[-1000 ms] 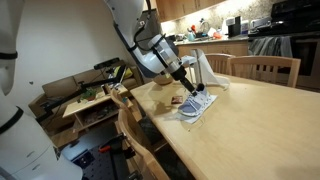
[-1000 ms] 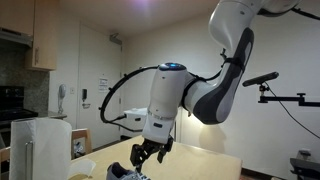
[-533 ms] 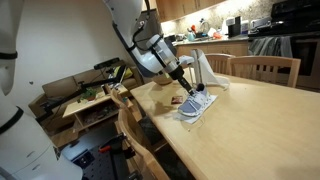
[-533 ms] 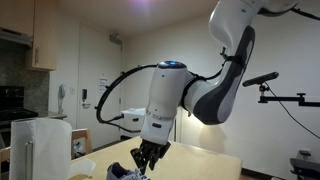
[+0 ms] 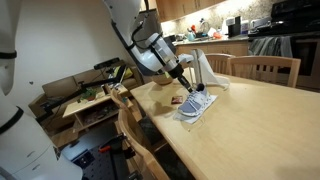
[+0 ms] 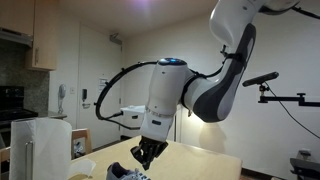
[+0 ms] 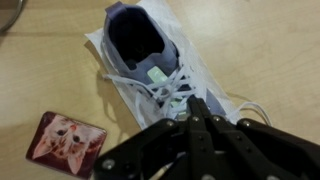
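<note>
A grey-lilac sneaker point(image 7: 150, 50) with white laces lies on a white sheet on the wooden table point(image 5: 260, 120), its opening facing away in the wrist view. My gripper point(image 7: 195, 103) is shut, with the tips pressed together right at the laces over the tongue. Whether a lace is pinched between them is hidden. In both exterior views the gripper point(image 5: 188, 88) point(image 6: 145, 160) points down onto the sneaker point(image 5: 198, 103) point(image 6: 125, 174). A small card with a cat picture point(image 7: 65, 140) lies on the table beside the sneaker.
Wooden chairs stand at the far side point(image 5: 265, 68) and the near corner point(image 5: 135, 130) of the table. A roll of white paper towels stands just behind the sneaker. A cluttered low shelf point(image 5: 95, 100) is beyond the table's end. A tripod arm point(image 6: 275, 95) stands off to the side.
The fingers have closed from wide open to fully shut over the laces. The arm has stayed almost still.
</note>
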You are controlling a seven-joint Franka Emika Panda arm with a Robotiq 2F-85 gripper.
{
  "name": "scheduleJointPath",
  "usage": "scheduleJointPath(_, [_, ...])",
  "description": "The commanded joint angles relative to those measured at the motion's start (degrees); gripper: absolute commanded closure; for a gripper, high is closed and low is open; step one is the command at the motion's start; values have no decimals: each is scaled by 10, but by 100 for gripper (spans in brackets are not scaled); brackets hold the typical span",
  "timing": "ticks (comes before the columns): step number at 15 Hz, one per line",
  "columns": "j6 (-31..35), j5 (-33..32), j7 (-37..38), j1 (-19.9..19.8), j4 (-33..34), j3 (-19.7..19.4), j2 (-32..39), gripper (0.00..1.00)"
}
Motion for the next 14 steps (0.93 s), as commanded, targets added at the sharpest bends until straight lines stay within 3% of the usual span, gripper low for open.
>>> scheduleJointPath(1, [11, -9, 11, -11, -8, 2, -12, 100])
scheduleJointPath(8, [33, -4, -12, -40, 9, 3, 10, 100])
scheduleJointPath(10, [76, -51, 17, -27, 13, -25, 12, 100])
scheduleJointPath(14, [187, -249, 155, 33, 52, -120, 9, 100])
